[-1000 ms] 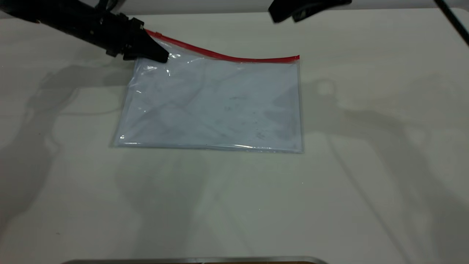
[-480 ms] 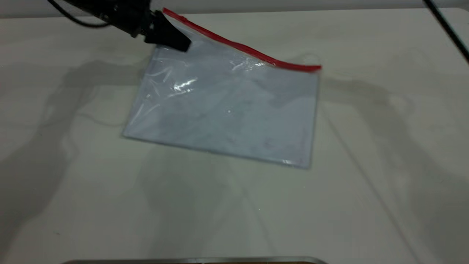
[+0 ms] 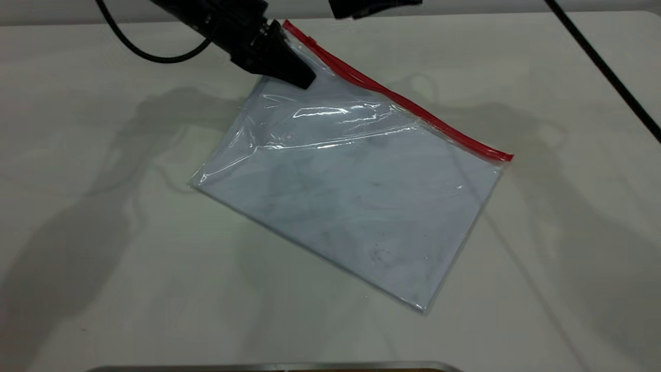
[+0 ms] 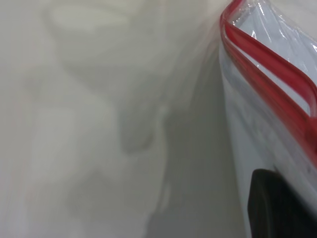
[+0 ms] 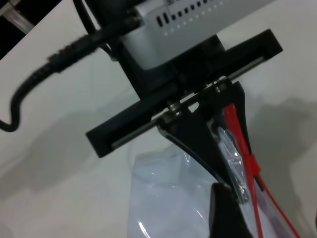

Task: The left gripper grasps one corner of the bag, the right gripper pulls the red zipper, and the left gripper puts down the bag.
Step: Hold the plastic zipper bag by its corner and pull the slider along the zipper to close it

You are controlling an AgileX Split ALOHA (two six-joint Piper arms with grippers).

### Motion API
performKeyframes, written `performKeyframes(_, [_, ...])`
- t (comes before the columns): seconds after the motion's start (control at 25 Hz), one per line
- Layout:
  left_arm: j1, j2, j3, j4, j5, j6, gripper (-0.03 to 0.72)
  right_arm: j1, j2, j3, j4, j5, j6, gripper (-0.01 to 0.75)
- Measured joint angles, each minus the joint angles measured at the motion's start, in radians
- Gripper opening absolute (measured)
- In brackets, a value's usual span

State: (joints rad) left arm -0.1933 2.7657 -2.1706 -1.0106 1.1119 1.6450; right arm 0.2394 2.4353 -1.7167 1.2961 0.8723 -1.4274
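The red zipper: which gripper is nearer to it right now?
Left. The left gripper is clamped on the bag corner right at the red zipper end; the right gripper hovers just above, not touching.

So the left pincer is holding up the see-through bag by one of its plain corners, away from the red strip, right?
Not quite. The left pincer does hold up the bag, but by the corner where the red zipper ends, not a plain one. The exterior view shows it; the right wrist view confirms.
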Motion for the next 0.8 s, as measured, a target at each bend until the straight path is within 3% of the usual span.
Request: performKeyframes(0.8, [-0.033,-0.041,0.0,0.018,-0.008,-0.003,0.053,0.003,0.065,-0.004,0.106,-0.015,-0.118,0.468])
